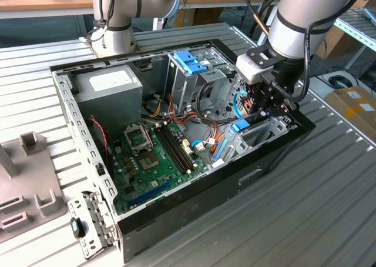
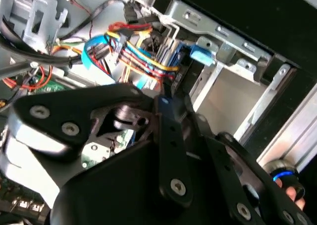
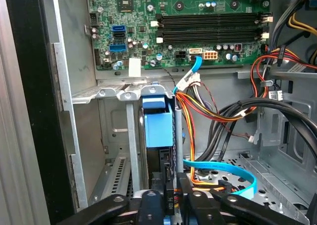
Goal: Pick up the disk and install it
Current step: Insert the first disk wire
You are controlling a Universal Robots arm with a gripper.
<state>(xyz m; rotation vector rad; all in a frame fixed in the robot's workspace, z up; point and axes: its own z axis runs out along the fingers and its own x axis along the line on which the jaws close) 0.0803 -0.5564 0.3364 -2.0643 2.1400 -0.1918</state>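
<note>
Pincer (image 1: 265,109) grips the disk (image 3: 157,128) upright inside computer case (image 1: 76,111) on slatted table (image 1: 305,208).

The motherboard (image 1: 154,155) was green with black memory slots, in the lower centre of the exterior view. A blue clip (image 1: 191,62) topped the bare silver drive cage (image 1: 200,79) above centre. The disk (image 3: 157,123) showed blue at centre in the first wrist view. Red, yellow and orange wires (image 3: 198,106) ran right of it. The black gripper (image 1: 267,102) hung at right.
</note>
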